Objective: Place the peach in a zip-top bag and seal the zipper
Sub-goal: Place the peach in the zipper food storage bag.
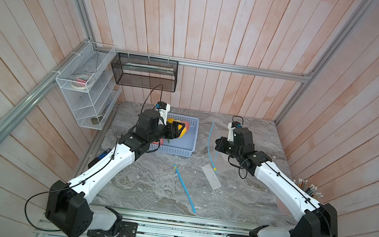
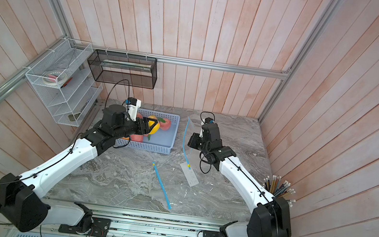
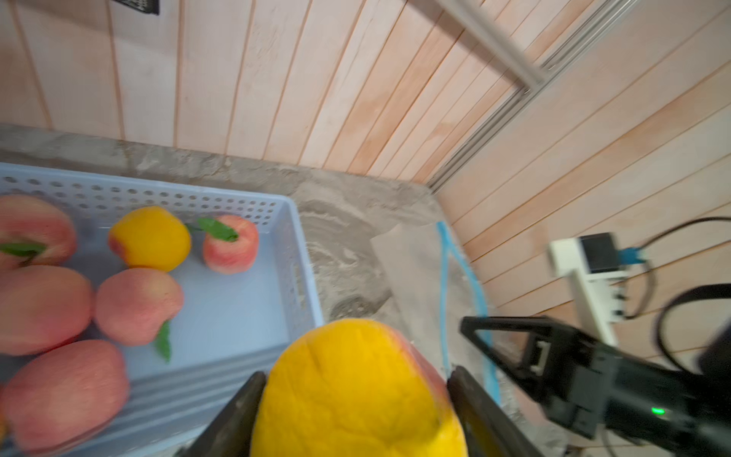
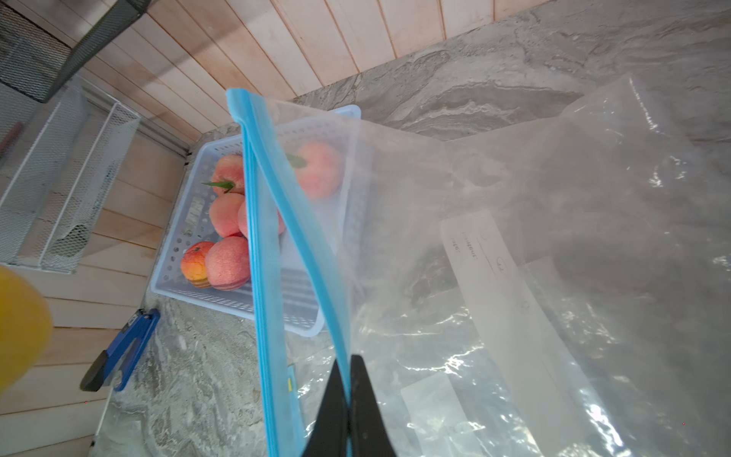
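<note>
While my left pincer (image 2: 153, 126) was clamped around the yellow peach (image 3: 350, 391), the fruit hung above the basket (image 3: 294, 253), lifted clear but well short of the bag (image 4: 455, 190). I judged the grip sound: the fingers (image 3: 241, 399) sat on opposite flanks, so the round fruit should not have rolled out on the way across. My right pincer (image 4: 350, 370) was clenched on one lip of the blue zipper (image 4: 259, 245), raised off the table (image 1: 148, 189) so that the two lips parted and the mouth faced the basket. That was my reason for holding it there: a limp bag lying flat offers no opening. The gap looked narrow, though, and the peach wide. I reckoned the next move called for a slow approach aimed between the lips, or the fruit might push the film shut. Other peaches (image 3: 138, 306) lay in the basket.
</note>
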